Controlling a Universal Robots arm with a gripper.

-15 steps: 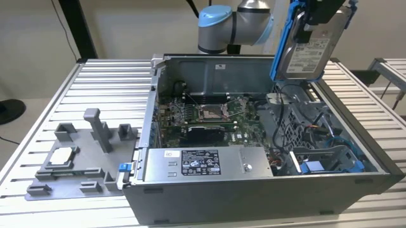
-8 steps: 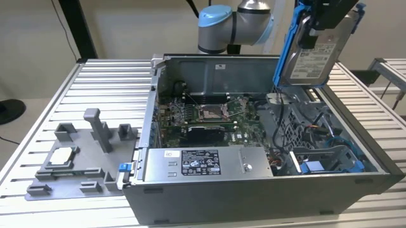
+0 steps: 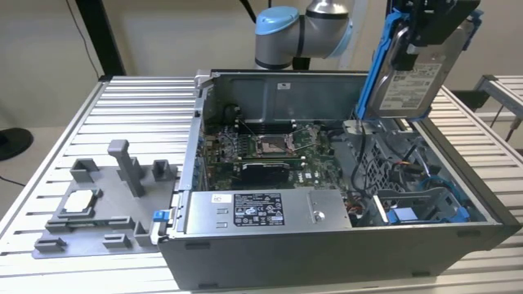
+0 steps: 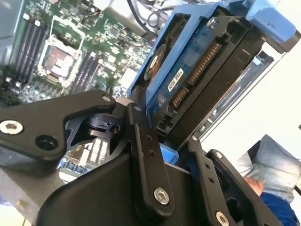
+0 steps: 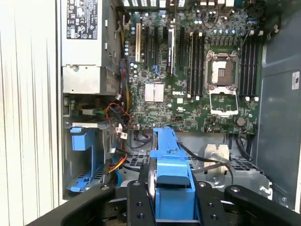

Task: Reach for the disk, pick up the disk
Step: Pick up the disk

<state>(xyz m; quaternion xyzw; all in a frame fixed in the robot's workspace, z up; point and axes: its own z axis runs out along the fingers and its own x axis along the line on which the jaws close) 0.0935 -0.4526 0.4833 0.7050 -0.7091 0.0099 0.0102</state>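
The disk [image 3: 406,82], a silver drive with a white label in a blue bracket, hangs upright above the open computer case [image 3: 327,251], over its right rear corner in the exterior view. My gripper [image 3: 425,44] is shut on the disk's upper part. In the second wrist view the disk [image 4: 188,77] shows its blue circuit-board underside, clamped by the black fingers [image 4: 141,141] of the gripper [image 4: 164,127]. In the first wrist view the disk [image 5: 168,160] appears edge-on, held in the gripper [image 5: 171,190].
Below lie the motherboard [image 3: 270,147], the large silver box with a black-and-white label [image 3: 261,211] and a blue drive bay [image 3: 417,211]. A grey fixture [image 3: 98,208] holding a white-topped chip [image 3: 79,201] sits on the slatted table [image 3: 139,116]. A person's sleeve [image 4: 275,165] is nearby.
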